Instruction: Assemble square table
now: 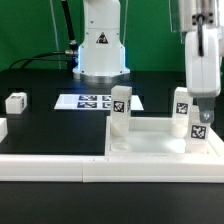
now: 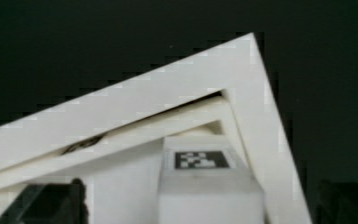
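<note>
Gripper (image 1: 203, 106) spread wide, holding nothing, just above a standing leg block (image 1: 199, 126) at square table (image 1: 150, 143) corner, exterior view's right.

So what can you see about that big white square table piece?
The square table is a big white slab that looks like smooth plastic, lying flat on the black table against the long white wall at the front. A raised rim runs round its upper face. Three white tagged legs stand upright on it: one toward the exterior view's left, two near the right, one of them right under the gripper. In the wrist view one corner shows.
</note>
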Tool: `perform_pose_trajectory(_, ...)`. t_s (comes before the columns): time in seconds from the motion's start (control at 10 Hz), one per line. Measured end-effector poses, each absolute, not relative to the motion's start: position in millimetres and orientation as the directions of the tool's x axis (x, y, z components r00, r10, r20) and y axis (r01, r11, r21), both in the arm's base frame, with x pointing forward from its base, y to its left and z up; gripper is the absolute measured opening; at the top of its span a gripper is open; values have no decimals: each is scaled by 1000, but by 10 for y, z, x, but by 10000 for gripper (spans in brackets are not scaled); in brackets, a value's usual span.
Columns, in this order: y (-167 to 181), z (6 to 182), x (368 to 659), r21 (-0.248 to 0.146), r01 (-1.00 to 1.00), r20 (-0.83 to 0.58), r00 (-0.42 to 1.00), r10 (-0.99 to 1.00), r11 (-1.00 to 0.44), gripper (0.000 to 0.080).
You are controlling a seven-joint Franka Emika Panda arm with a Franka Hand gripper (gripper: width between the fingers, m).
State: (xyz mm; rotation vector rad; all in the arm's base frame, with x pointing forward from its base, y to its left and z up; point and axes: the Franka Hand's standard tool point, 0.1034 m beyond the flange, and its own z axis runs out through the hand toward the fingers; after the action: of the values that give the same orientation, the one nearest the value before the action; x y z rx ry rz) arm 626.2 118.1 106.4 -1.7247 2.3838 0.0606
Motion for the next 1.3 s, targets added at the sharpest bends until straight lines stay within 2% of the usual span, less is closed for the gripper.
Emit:
perform_pose_trajectory(0.1,1109,1157,6248,-97,-949,-186,-278,-943,299,649)
perform_pose_trajectory(0.2,1056,1163,6234,-97,-948,-183,-282,-942,303,649)
perform_pose_trajectory(1.2,1074,1127,6220,-94,-952,-178,-272,-946,292,649)
perform_pose_trajectory(1.3,949,1167,6178,-123,-981,-164,-129,-978,150,649)
